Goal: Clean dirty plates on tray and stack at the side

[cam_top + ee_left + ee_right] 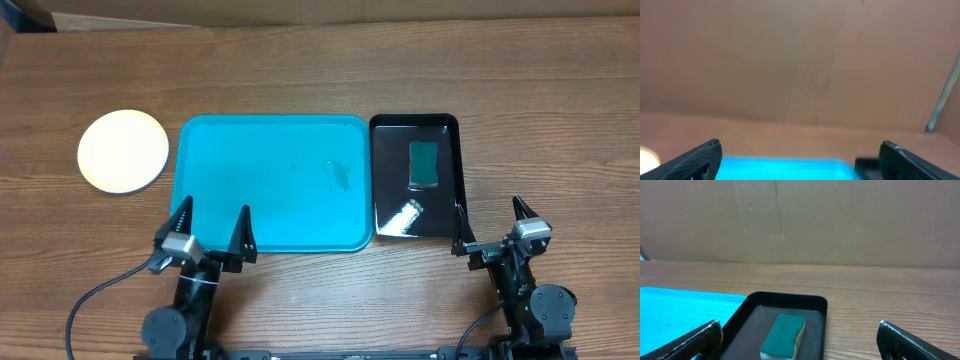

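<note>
We find the left end effector at the near edge of the turquoise tray, toward its left corner. Its jaws are spread fully apart and hold nothing. The right end effector sits beside the near right corner of the black tray, likewise wide open and empty. One finger of it is close to that tray's right rim.

One pale yellow plate is in view. It lies flat on the tabletop, left of the turquoise tray and apart from it. We cannot make out any specks on its surface.

A faint smudge marks the turquoise tray's floor toward its right side. The black tray stands just beside the turquoise tray's right edge and holds a green sponge in its far half. The right wrist view confirms that the sponge lies flat.
</note>
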Controlling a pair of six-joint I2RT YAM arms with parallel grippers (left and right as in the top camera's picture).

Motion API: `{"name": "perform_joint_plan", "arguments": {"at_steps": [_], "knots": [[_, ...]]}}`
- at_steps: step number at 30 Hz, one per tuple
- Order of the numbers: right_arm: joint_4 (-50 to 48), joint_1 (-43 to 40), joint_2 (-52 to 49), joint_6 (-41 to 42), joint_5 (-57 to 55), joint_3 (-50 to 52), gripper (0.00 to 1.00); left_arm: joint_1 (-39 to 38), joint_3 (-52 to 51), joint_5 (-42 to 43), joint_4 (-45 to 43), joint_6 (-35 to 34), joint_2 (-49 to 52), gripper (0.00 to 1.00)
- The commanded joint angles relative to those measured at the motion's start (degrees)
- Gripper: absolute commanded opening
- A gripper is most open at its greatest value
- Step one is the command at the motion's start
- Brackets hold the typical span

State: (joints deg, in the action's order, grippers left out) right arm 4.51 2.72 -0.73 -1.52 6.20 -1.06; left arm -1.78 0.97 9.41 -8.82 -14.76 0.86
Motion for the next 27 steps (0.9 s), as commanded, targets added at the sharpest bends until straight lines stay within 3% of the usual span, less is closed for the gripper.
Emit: {"name": "perform_joint_plan", "arguments": {"at_steps": [1,5,10,27], "knots": [[-0.3,-0.2,0.6,-0.2,0.3,0.6,1.00,0.0,-0.7,-2.2,4.1,0.7,-0.7,1.00],[-0.3,-0.2,0.6,-0.2,0.3,0.6,1.00,0.0,-0.7,-2.6,13.0,2.8,-0.7,1.00],[-0.3,-0.2,0.6,-0.2,0.3,0.6,1.00,0.0,-0.7,-2.4,12.7,10.7,-0.7,1.00],[-0.3,-0.2,0.6,-0.2,0.3,0.6,1.00,0.0,-0.7,-2.5,12.7,11.0,-0.7,1.00]]}}
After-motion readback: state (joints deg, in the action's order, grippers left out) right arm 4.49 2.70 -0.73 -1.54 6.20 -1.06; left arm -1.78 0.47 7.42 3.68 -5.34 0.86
